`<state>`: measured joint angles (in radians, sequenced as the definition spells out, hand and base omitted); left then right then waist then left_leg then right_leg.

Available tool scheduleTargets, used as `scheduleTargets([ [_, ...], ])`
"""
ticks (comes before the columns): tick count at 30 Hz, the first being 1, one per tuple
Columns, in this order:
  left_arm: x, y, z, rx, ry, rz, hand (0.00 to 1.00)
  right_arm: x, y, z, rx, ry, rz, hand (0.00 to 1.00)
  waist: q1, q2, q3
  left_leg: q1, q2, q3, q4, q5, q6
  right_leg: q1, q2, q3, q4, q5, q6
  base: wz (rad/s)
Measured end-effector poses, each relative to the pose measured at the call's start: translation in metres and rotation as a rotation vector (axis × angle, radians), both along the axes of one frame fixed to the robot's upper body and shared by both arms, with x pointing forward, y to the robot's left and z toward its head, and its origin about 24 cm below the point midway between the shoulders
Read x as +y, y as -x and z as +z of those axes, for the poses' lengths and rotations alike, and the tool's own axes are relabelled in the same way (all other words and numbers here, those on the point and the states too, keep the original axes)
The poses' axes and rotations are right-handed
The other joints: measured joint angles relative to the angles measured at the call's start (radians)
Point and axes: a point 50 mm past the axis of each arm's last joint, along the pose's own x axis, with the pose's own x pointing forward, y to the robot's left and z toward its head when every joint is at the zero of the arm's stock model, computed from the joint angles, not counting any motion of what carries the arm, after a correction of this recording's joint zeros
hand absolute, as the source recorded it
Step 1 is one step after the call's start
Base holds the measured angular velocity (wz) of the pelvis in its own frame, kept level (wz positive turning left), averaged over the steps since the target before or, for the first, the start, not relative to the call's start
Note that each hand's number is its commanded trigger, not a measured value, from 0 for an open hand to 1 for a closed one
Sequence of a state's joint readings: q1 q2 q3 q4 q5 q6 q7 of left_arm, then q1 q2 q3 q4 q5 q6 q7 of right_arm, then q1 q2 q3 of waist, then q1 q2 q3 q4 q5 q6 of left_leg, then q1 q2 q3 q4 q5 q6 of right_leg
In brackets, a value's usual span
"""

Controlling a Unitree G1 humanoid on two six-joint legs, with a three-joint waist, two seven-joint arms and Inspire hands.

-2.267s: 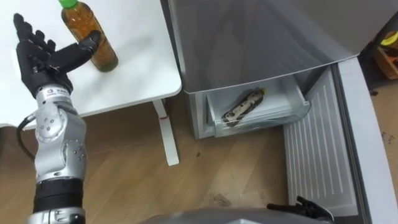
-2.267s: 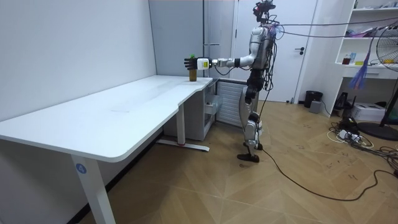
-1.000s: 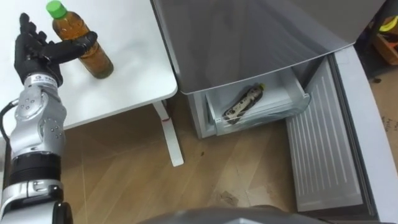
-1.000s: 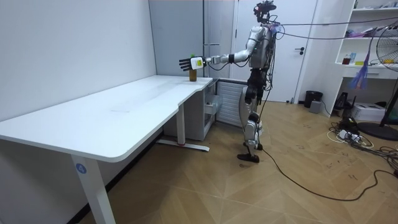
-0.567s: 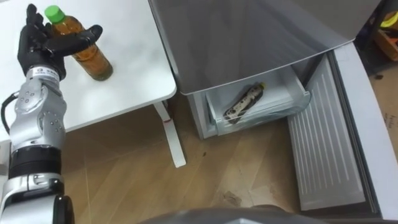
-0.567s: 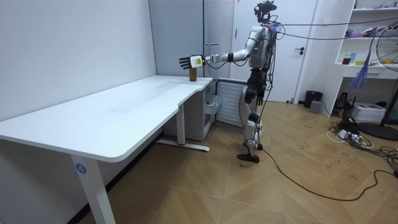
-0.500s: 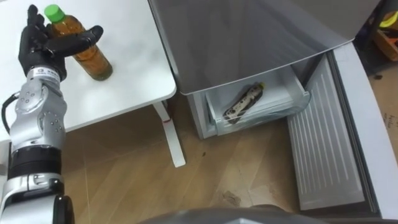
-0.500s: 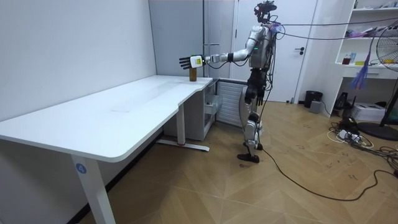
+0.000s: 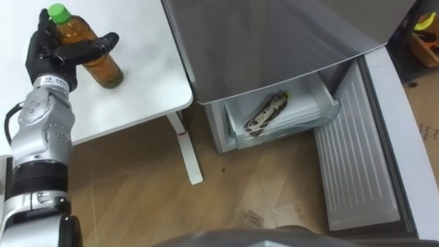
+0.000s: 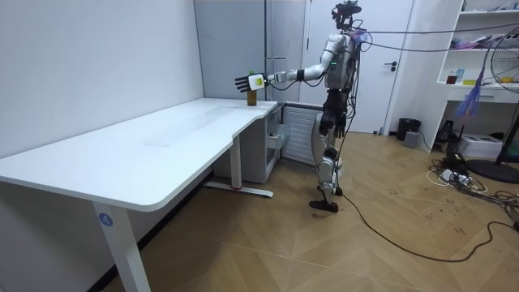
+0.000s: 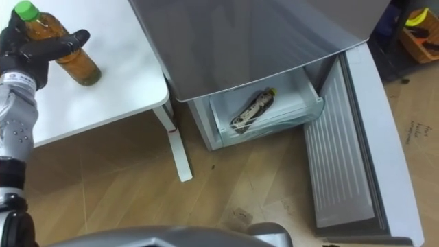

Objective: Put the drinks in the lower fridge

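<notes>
The left hand is spread wide at the bottle, thumb across its front and fingers straight at its left, not closed round it. The bottle stands upright near the counter corner beside the fridge. The eye views look into the open bottom drawer, where a second bottle lies. The room view shows the robot standing before the fridge, left arm stretched over the counter.

two bottles: standing bottle at 10 o'clock, lying bottle at 3 o'clock. one white table. one fridge. one open drawer.
</notes>
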<state>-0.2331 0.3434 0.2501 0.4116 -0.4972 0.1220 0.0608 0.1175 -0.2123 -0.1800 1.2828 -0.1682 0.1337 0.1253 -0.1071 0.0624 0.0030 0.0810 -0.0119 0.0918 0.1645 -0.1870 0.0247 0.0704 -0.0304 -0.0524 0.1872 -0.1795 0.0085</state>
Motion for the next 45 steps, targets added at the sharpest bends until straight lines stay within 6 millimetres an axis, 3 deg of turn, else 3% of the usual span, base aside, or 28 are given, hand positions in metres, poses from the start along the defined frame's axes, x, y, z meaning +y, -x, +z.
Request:
scheduleTargets([
  [16,-0.004,0.0,-0.005,0.062,-0.061,-0.052,1.0,0.0,-0.002,0.0,0.001,-0.017,0.0,0.0,-0.004,-0.004,0.0045,-0.009,0.0,0.0,0.0,0.0,0.0,-0.007,0.001,-0.001,0.0,-0.001,0.001,0.0],
  [45,-0.013,-0.004,0.0,0.041,-0.055,-0.099,1.0,0.001,-0.013,0.0,-0.006,0.006,0.044,0.0,0.003,-0.004,0.002,-0.018,0.0,-0.004,0.003,0.0,0.0,-0.015,0.001,-0.004,0.002,0.0,0.0,0.0],
])
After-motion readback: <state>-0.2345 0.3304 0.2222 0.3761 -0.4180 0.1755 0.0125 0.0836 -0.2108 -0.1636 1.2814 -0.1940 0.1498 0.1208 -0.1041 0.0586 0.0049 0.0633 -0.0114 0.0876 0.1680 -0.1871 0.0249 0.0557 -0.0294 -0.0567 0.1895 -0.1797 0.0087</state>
